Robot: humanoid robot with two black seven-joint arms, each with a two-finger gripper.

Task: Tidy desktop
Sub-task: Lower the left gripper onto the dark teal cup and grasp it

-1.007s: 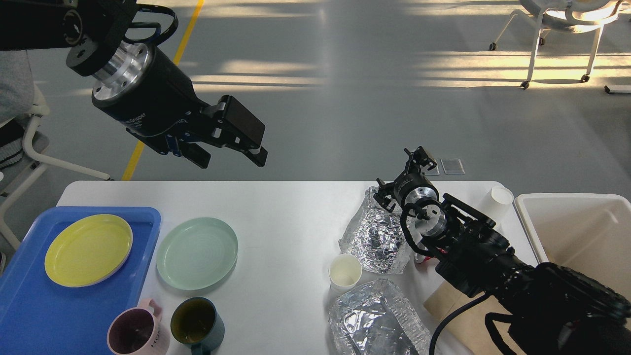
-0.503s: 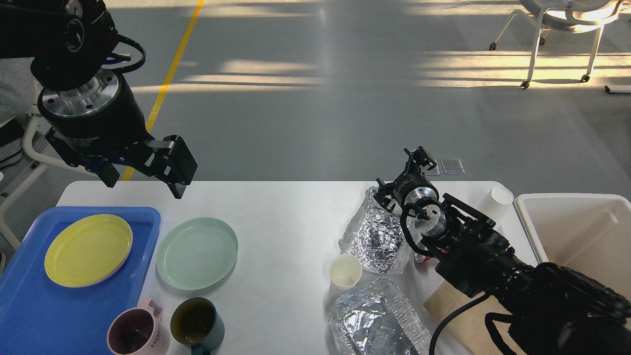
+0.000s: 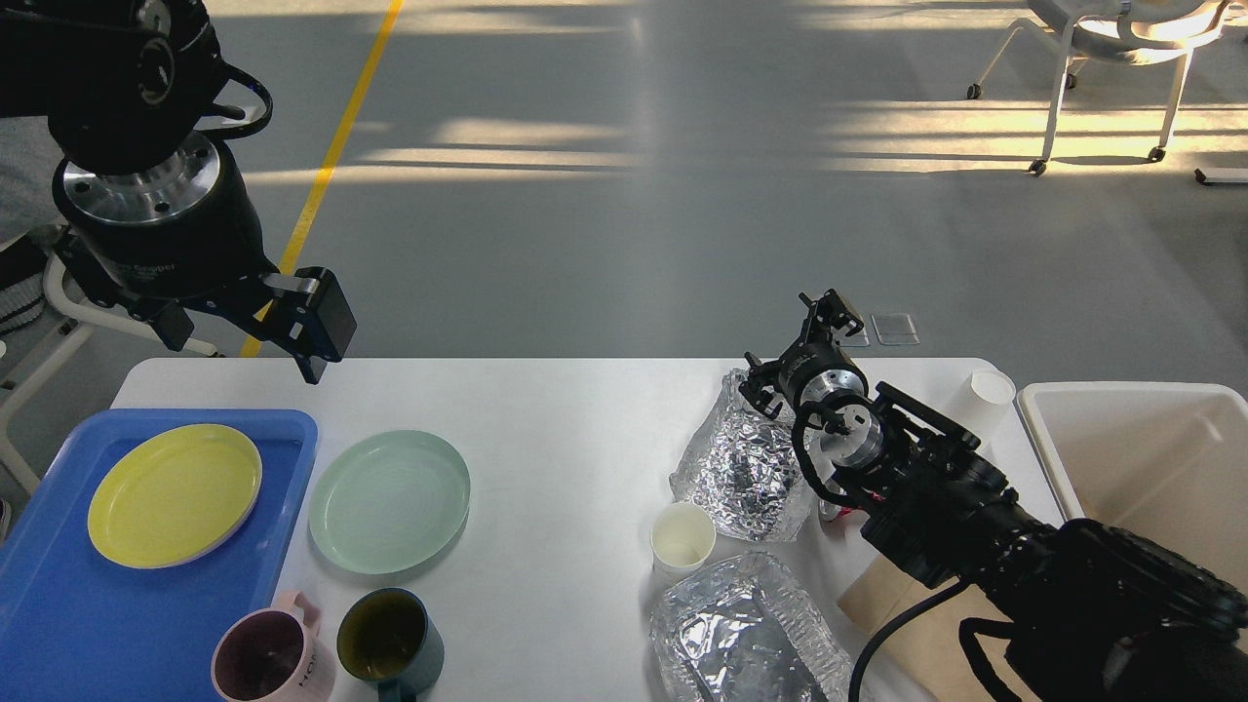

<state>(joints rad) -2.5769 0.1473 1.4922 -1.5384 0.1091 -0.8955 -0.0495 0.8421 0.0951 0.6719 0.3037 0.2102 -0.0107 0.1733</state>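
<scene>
Below the left claw lie the blue tray with a yellow plate and, beside the tray, a green plate; nearer than these stand a pink mug and a dark mug. Between that claw and the right claw the table lies bare. Crumpled foil, a paper cup and a second foil piece crowd under the right arm.

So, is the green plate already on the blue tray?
No. The green plate lies on the white desktop just right of the blue tray; only the yellow plate is on the tray.
</scene>
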